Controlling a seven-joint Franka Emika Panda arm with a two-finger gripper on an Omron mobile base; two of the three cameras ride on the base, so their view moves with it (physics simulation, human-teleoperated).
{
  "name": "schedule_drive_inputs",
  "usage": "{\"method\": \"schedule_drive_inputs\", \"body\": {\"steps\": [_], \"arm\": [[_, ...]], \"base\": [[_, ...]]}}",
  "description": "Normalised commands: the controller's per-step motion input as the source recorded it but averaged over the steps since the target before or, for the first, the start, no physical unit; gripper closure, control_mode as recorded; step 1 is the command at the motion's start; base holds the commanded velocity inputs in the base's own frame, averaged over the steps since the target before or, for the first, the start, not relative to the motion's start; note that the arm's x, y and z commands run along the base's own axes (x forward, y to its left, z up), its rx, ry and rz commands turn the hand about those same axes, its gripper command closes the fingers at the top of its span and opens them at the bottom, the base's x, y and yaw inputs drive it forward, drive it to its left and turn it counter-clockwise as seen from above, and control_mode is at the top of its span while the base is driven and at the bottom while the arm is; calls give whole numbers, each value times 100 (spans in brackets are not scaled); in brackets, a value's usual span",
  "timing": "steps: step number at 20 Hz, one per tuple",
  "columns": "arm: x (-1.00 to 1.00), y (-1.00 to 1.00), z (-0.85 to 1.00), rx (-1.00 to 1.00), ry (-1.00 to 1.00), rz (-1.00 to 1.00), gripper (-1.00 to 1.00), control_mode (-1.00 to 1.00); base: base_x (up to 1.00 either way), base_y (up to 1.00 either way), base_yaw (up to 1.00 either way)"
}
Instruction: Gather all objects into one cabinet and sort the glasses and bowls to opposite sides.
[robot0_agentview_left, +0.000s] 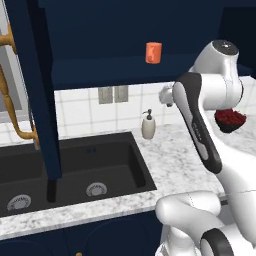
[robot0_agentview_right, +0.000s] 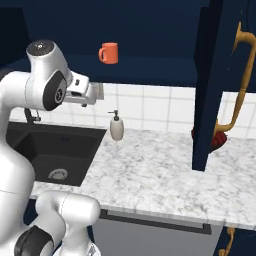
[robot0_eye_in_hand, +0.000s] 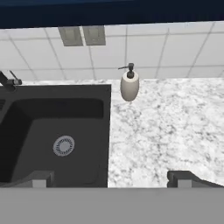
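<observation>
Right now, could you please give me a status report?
Gripper open, empty, above sink edge. Orange cup in open upper cabinet; bowl on counter. Soap dispenser nearby.

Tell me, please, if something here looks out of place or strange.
Nothing is spilled or broken. The orange cup stands upright in the open cabinet, and in the right base view it shows a handle. The bowl sits on the counter, apart from it, holding something dark red. The soap bottle stands upright by the sink.

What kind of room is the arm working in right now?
A kitchen, most likely: a dark sink set in a marble counter, a soap dispenser by the tiled wall, and dark blue upper cabinets holding an orange cup.
</observation>
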Motion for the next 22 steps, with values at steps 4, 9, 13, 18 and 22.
{"method": "schedule_drive_inputs", "body": {"steps": [4,9,13,18,22], "arm": [[0,12,61,0,-13,-3,-100,-100],[0,3,56,0,-7,-4,-100,-100],[0,0,56,0,-2,-5,-100,-100],[0,1,43,0,-1,-8,-100,-100],[7,7,21,0,0,-7,-100,-100]], "base": [[0,0,0],[0,0,0],[0,0,0],[0,0,0],[0,0,0]]}}
